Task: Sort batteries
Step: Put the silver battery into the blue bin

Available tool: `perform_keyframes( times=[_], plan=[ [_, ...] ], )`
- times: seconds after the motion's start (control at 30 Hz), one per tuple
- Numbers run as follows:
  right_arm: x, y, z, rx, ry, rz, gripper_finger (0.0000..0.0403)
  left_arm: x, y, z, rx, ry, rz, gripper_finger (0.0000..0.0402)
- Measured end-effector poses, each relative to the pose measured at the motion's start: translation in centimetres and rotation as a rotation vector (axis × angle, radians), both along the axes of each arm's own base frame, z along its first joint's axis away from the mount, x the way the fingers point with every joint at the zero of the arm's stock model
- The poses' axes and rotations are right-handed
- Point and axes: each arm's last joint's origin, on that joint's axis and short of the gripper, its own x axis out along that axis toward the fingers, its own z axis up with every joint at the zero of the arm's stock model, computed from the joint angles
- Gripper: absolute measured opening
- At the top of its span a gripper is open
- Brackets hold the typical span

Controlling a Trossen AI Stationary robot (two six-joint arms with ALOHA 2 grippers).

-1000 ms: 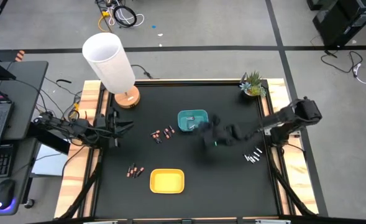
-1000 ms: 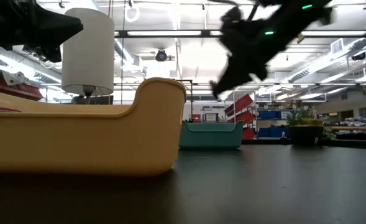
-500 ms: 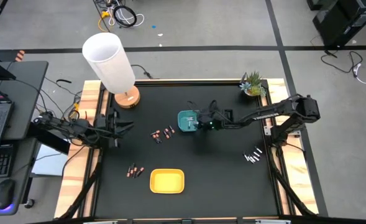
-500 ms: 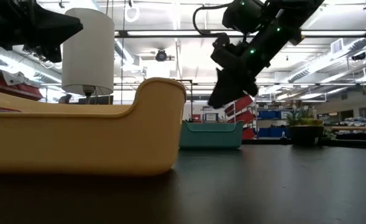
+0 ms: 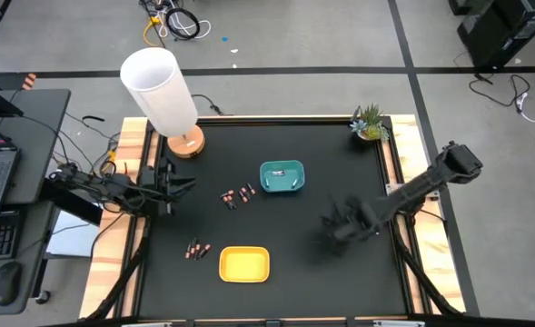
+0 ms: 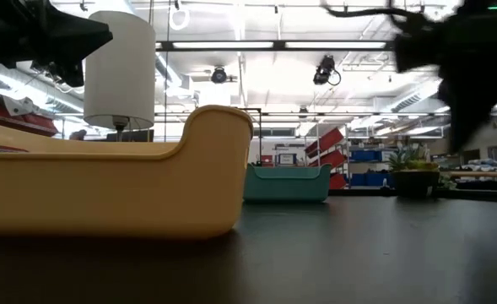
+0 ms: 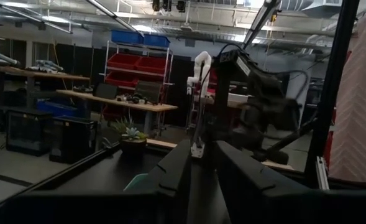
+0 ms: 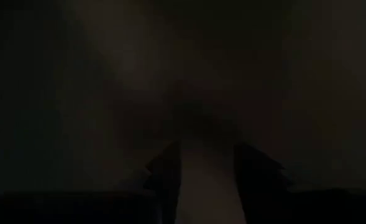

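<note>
The dark, copper-ended batteries lie in two small groups on the black table: one (image 5: 238, 195) left of the teal tray (image 5: 269, 187), the other (image 5: 198, 250) left of the yellow tray (image 5: 243, 264). Pale cells (image 5: 288, 173) lie inside the teal tray. My right gripper (image 5: 332, 229) is blurred. It hovers over the near right part of the table, right of the yellow tray, and its fingers (image 8: 164, 171) stand apart with nothing between them. My left gripper (image 5: 187, 184) waits, slightly open, at the table's left edge. The silvery batteries by the right edge are hidden under my right arm.
A white lamp (image 5: 163, 91) on a wooden base stands at the far left corner, and a small potted plant (image 5: 370, 123) at the far right corner. Bare black table lies between the two trays and along the near edge. In the low view the yellow tray (image 6: 105, 186) fills the foreground.
My right gripper swung from mid-table to the teal tray's right rim, then back fast toward the near right part of the table, lower and blurred. The trays and the dark batteries have not moved.
</note>
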Motion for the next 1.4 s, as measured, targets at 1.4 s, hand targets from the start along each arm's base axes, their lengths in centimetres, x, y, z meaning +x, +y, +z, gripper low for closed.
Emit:
perform_keyframes(
  times=[1.4],
  plan=[
    [-5.6,-3.1,-4.9,-0.032,0.022,-0.327,0.0010,0.0,0.0,0.0,0.005,-0.003,0.002,0.0090]
  ],
)
